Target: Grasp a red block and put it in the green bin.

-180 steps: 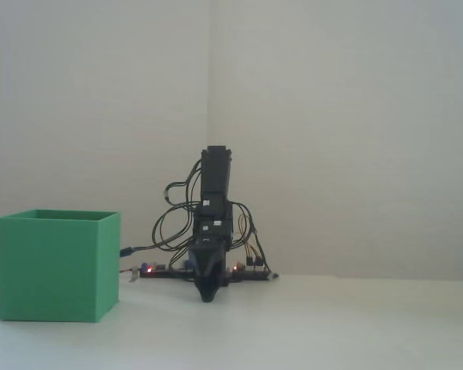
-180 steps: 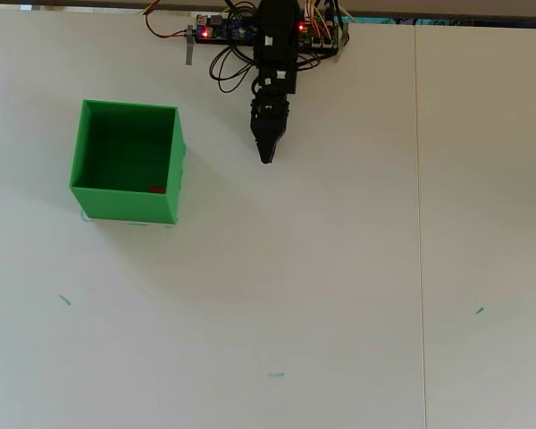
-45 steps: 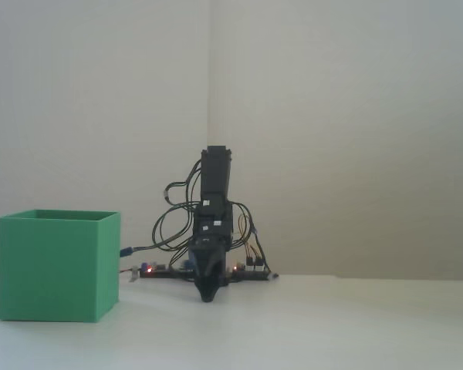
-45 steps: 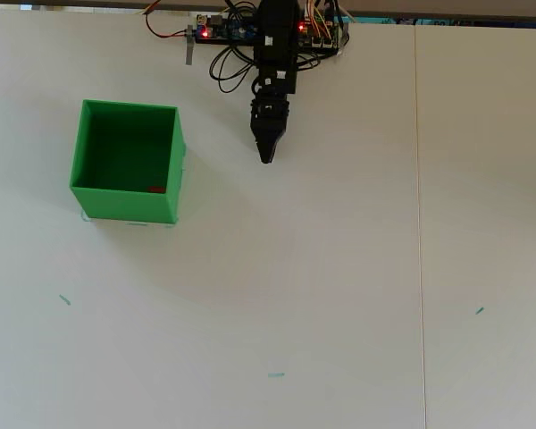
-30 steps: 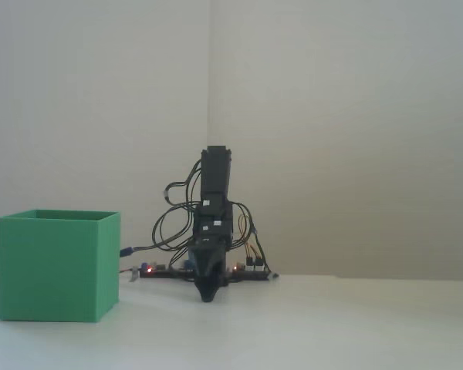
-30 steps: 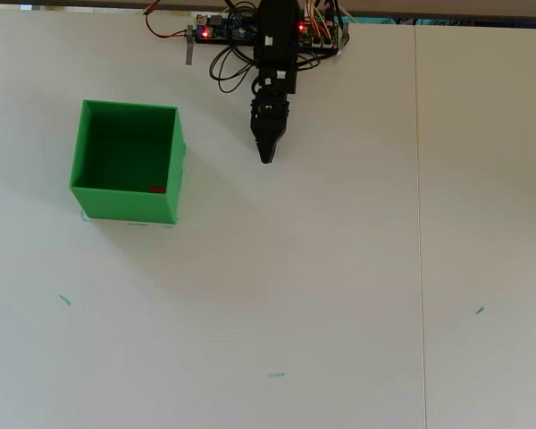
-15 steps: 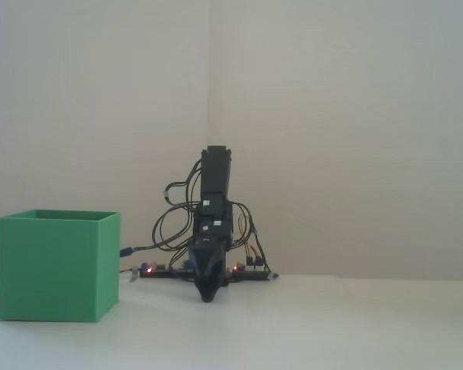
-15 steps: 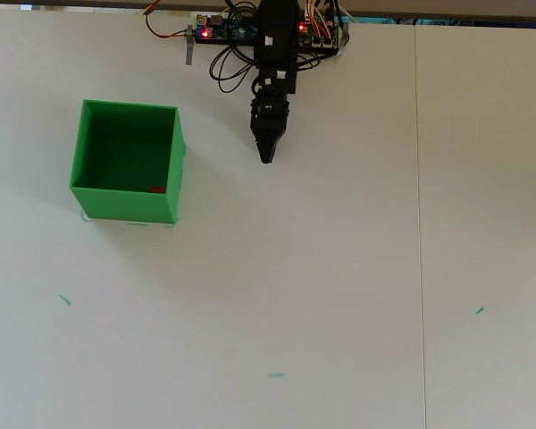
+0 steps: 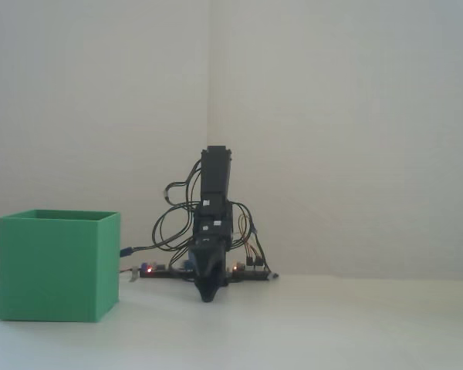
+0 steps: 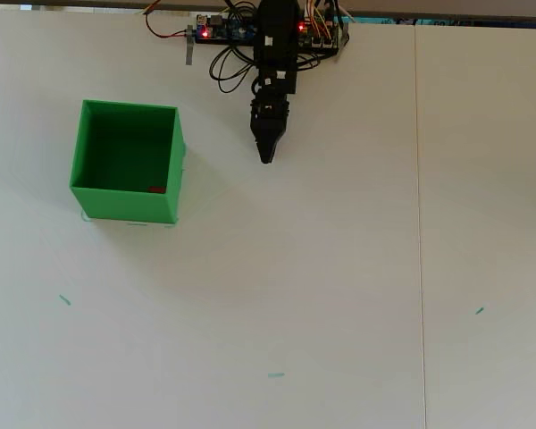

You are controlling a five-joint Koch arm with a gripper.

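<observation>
Since a sliver of red shows at the bottom of the green bin [image 10: 87,161], against its front wall toward the right corner in the overhead view, the red block [image 10: 156,189] looks to be already inside; only its top shows there, and the fixed view hides it behind the bin's solid wall [image 9: 54,270]. The bin stands toward the table's [image 10: 339,286] left side in the overhead view, some way from the far edge, with a few small teal marks [image 10: 276,374] scattered on the bare surface nearer the camera.

At the middle of the far edge sits the arm [image 10: 273,54], folded over its base board [image 10: 223,29] and wiring. The gripper [image 10: 266,157] points down at the table well apart from the bin. Its jaws taper to a single dark point in both views, so they appear pressed together with nothing between them.

As I judge it, the placing step is done and the arm is parked. No other red block is visible on the table, so the next move calls for nothing beyond holding this rest pose.
</observation>
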